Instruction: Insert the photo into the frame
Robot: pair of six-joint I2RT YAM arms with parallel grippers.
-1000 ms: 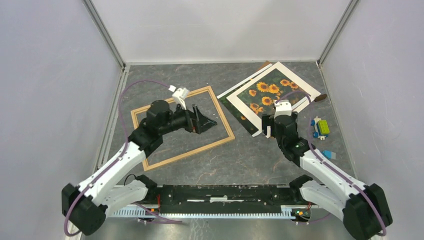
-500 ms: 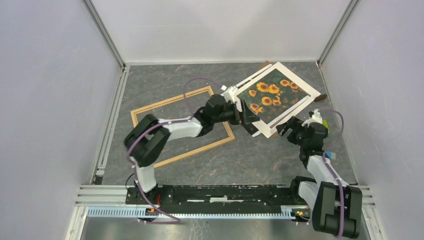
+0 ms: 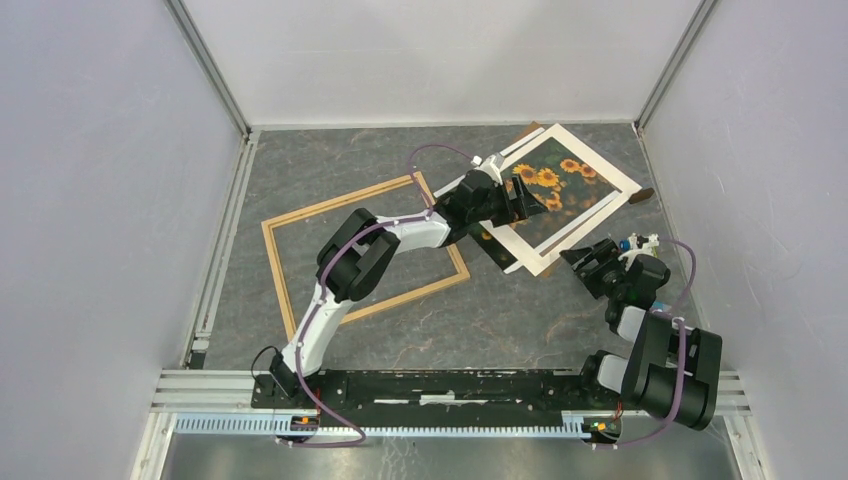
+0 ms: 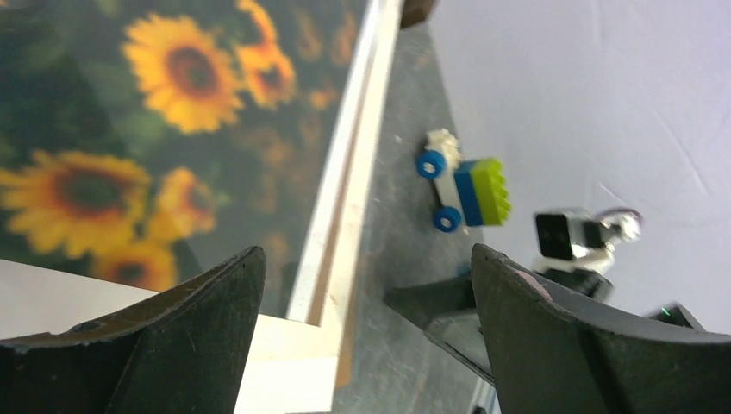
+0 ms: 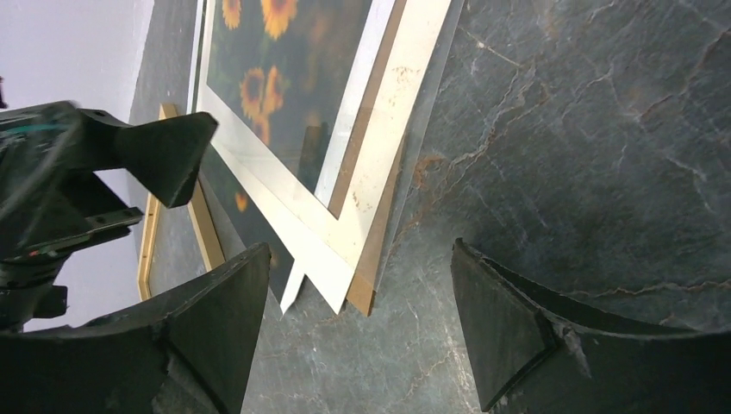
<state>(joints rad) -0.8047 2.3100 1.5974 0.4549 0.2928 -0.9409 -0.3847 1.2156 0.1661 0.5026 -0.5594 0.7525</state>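
Observation:
The sunflower photo (image 3: 568,180) lies at the back right under a white mat border (image 3: 540,250), on a brown backing board. The thin light-wood frame (image 3: 340,202) lies empty left of centre. My left gripper (image 3: 528,197) is open and empty, hovering over the photo's near-left part; in its wrist view (image 4: 366,285) the jaws straddle the mat's corner, with the photo (image 4: 129,129) at upper left. My right gripper (image 3: 587,262) is open and empty, low over the table just in front of the stack's near corner (image 5: 366,289); the photo (image 5: 284,78) and the frame (image 5: 207,233) show beyond it.
A small blue, white and green toy car (image 4: 465,191) stands right of the stack, close to my right wrist (image 3: 640,272). Enclosure walls ring the table. The left gripper's finger (image 5: 164,151) shows in the right wrist view.
My left arm has swung from over the frame to over the photo. My right arm has drawn back right from the stack and lowered toward the table.

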